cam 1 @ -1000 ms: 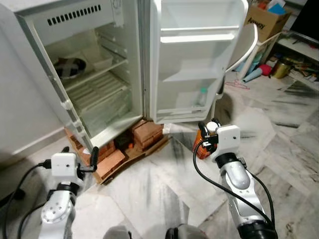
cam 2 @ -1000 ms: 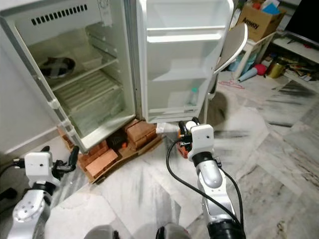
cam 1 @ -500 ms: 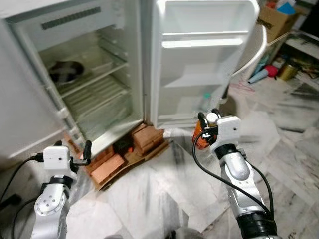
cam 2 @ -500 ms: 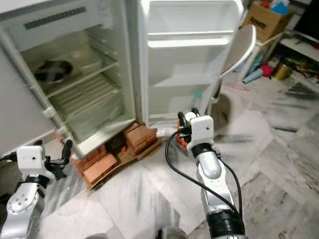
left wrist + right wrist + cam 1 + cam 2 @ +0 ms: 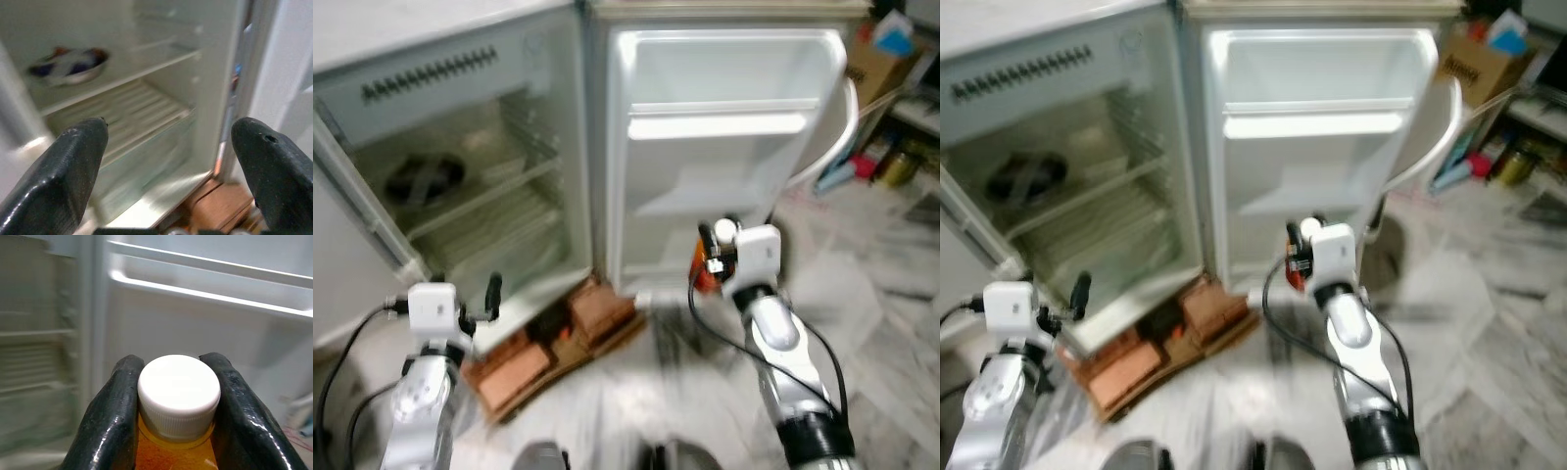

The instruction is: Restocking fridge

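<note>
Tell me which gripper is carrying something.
The right gripper: its jaws are shut on the orange bottle with a white cap, raised before the fridge door. The left gripper is open, holding nothing.

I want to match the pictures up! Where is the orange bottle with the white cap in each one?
Left eye view: orange bottle, right gripper holding it before the open fridge door.
Right eye view: same.
Right wrist view: close up, cap between the fingers.
Left wrist view: not there.
Shared landmark: the fridge door.
</note>
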